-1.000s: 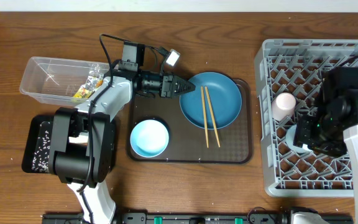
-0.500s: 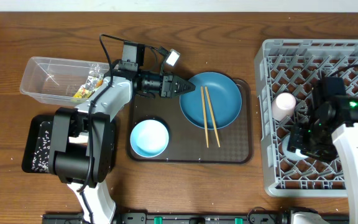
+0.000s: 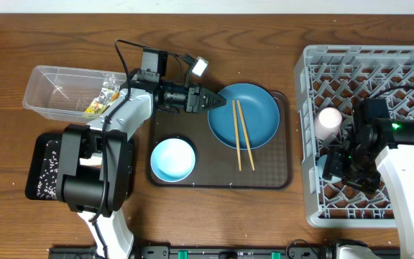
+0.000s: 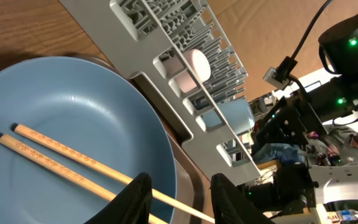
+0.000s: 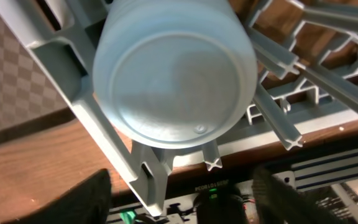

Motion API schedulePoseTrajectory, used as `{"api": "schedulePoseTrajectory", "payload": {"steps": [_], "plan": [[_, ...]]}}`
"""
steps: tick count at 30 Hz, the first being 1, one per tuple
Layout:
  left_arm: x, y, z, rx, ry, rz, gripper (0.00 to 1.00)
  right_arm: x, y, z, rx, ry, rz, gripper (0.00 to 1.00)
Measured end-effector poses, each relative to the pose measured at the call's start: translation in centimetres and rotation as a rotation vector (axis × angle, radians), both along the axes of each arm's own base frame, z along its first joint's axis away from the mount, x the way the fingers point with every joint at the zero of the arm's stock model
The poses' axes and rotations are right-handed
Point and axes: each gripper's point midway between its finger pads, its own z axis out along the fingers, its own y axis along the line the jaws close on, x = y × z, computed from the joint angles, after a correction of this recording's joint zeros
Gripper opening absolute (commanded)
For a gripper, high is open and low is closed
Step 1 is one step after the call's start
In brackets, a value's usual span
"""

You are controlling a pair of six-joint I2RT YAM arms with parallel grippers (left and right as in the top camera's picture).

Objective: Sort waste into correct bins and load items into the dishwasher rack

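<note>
Overhead: the left gripper (image 3: pixel 220 102) sits at the rim of the blue plate (image 3: pixel 261 108), with the chopsticks (image 3: pixel 234 137) lying across it. Left wrist: the jaws are narrowly parted and empty. We judge the chopsticks light and stiff; pinch them mid-length. Right wrist: the right gripper (image 5: pixel 182 186) is spread wide, and the light blue cup (image 5: pixel 176 68) sits in the dishwasher rack (image 5: pixel 61 68).

Two chopsticks (image 3: pixel 240 137) across blue plate (image 3: pixel 261 108); pink cup (image 3: pixel 329 121), light blue cup (image 5: pixel 173 68) inverted in rack (image 3: pixel 311 65).

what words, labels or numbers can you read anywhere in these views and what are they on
No text can be read clearly.
Wrapper in the clear tub: print too small.
Chopsticks: faint marks, not legible.
Dark strip below the rack: white lettering, blurred.
</note>
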Motion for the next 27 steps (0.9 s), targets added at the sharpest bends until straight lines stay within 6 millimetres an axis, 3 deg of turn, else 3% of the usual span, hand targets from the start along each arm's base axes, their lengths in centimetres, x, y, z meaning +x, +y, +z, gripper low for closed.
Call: {"api": "schedulePoseTrajectory", "payload": {"steps": [6, 11, 14, 16, 27], "plan": [[0.0, 0.0, 0.0, 0.000, 0.000, 0.000, 0.39, 0.1, 0.0, 0.7, 0.001, -0.003, 0.014, 0.89], [0.0, 0.0, 0.0, 0.001, 0.000, 0.000, 0.42, 2.1, -0.1, 3.9, -0.001, -0.095, 0.025, 0.91], [0.1, 0.0, -0.1, 0.007, -0.001, 0.005, 0.42, 3.5, 0.2, 6.0, 0.014, -0.170, 0.043, 0.99], [0.3, 0.1, -0.4, 0.021, 0.010, 0.018, 0.41, 4.5, 0.6, 7.1, 0.034, -0.219, 0.060, 0.99], [1.3, 0.5, -1.7, 0.102, 0.098, 0.107, 0.41, 6.0, 1.7, 7.7, 0.100, -0.293, 0.080, 0.99]]}}
